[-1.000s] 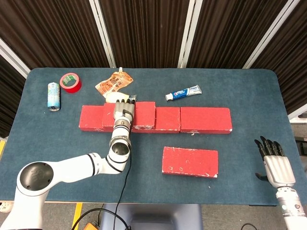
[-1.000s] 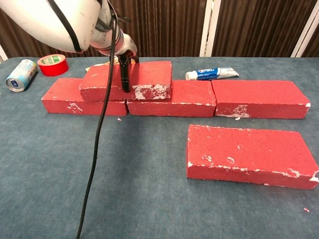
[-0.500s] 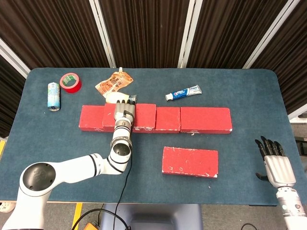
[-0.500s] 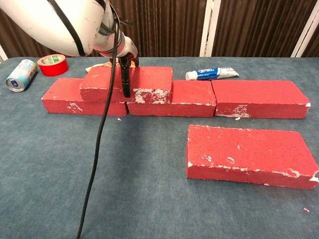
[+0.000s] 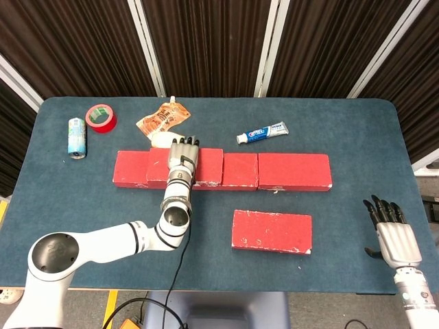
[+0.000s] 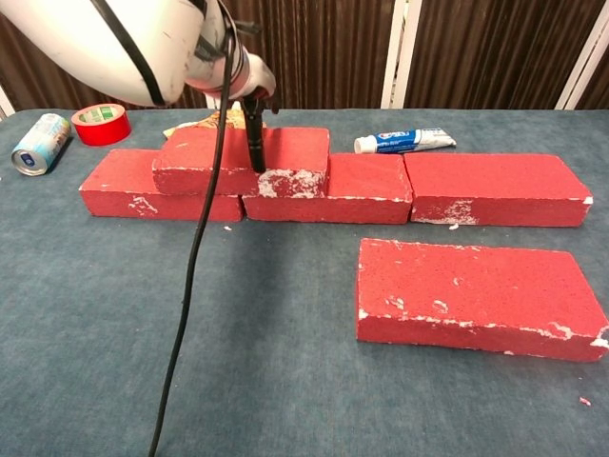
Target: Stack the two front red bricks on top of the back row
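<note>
One red brick (image 5: 208, 166) (image 6: 285, 152) lies on top of the back row (image 5: 295, 171) (image 6: 495, 188), over the seam at its left end. My left hand (image 5: 182, 157) (image 6: 249, 114) rests over this brick, fingers spread past its far edge and one dark finger hanging down its front face. The grip looks loosened. A second red brick (image 5: 271, 232) (image 6: 471, 290) lies flat alone in front of the row. My right hand (image 5: 392, 233) hovers open at the table's front right, far from the bricks and seen only in the head view.
Behind the row lie a can (image 5: 77, 137), a red tape roll (image 5: 101, 118), an orange pouch (image 5: 163, 118) and a toothpaste tube (image 5: 262, 132). A black cable (image 6: 190, 286) from my left arm hangs across the chest view.
The stacked brick settled onto the back row. My left hand then slid right along it and rose slightly, its fingers spreading, while the brick stayed put. The right hand has not moved.
</note>
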Controlling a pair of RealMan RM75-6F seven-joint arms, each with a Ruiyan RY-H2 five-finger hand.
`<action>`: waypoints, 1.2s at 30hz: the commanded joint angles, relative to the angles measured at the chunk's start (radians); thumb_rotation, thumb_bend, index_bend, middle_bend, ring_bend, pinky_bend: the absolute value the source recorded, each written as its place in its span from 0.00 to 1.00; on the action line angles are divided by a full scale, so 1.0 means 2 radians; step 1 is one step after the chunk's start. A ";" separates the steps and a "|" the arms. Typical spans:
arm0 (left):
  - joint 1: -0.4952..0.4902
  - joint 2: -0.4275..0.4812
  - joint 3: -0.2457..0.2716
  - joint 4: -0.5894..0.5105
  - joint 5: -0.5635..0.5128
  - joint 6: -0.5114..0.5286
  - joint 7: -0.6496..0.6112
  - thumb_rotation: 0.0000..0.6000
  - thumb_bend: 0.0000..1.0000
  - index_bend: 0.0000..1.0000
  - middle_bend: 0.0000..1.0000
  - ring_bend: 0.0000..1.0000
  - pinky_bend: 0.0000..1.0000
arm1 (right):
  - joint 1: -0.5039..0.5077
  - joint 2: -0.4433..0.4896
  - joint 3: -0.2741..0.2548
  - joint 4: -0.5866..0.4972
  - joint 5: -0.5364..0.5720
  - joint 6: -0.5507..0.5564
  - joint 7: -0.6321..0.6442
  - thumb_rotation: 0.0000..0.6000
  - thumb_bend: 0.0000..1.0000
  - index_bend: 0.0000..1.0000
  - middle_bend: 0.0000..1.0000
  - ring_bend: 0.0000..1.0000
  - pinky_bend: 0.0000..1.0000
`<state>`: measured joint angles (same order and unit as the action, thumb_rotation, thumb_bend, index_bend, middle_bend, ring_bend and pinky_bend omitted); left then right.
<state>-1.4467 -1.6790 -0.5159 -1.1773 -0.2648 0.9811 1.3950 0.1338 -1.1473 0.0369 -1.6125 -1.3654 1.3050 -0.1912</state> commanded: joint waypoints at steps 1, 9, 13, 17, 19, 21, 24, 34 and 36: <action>0.011 0.024 -0.005 -0.045 0.020 0.014 -0.024 1.00 0.00 0.00 0.00 0.00 0.08 | 0.000 0.000 0.000 0.000 -0.001 0.001 0.000 1.00 0.00 0.00 0.00 0.00 0.00; 0.065 0.143 0.012 -0.219 0.065 0.063 -0.050 1.00 0.19 0.00 0.00 0.00 0.08 | -0.003 0.002 0.000 -0.005 -0.006 0.010 -0.001 1.00 0.00 0.00 0.00 0.00 0.00; 0.124 0.218 0.026 -0.312 0.139 0.084 -0.109 1.00 0.20 0.00 0.00 0.00 0.09 | -0.004 0.003 -0.002 -0.010 -0.012 0.015 -0.002 1.00 0.00 0.00 0.00 0.00 0.00; 0.200 0.282 0.049 -0.370 0.243 0.088 -0.197 1.00 0.23 0.00 0.00 0.00 0.07 | -0.005 0.003 -0.003 -0.015 -0.015 0.017 -0.004 1.00 0.00 0.00 0.00 0.00 0.00; 0.234 0.306 0.060 -0.383 0.289 0.082 -0.239 1.00 0.23 0.00 0.00 0.00 0.06 | -0.005 0.003 -0.004 -0.017 -0.018 0.018 -0.006 1.00 0.00 0.00 0.00 0.00 0.00; 0.273 0.329 0.073 -0.389 0.346 0.071 -0.291 1.00 0.24 0.00 0.00 0.00 0.06 | -0.006 0.002 -0.005 -0.019 -0.020 0.020 -0.009 1.00 0.00 0.00 0.00 0.00 0.00; 0.325 0.353 0.098 -0.379 0.441 0.052 -0.366 1.00 0.25 0.00 0.00 0.00 0.05 | -0.006 0.001 -0.006 -0.021 -0.023 0.020 -0.012 1.00 0.00 0.00 0.00 0.00 0.00; 0.444 0.374 0.180 -0.308 0.649 0.070 -0.530 1.00 0.26 0.00 0.00 0.00 0.04 | -0.005 0.000 -0.007 -0.022 -0.022 0.015 -0.010 1.00 0.00 0.00 0.00 0.00 0.00; 0.459 0.376 0.193 -0.294 0.669 0.068 -0.553 1.00 0.26 0.00 0.00 0.00 0.03 | -0.005 0.001 -0.008 -0.027 -0.021 0.014 -0.007 1.00 0.00 0.00 0.00 0.00 0.00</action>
<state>-0.5822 -0.9474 -0.1799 -1.8118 1.0171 1.1123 0.3512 0.1241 -1.1459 0.0218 -1.6631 -1.4080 1.3332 -0.2078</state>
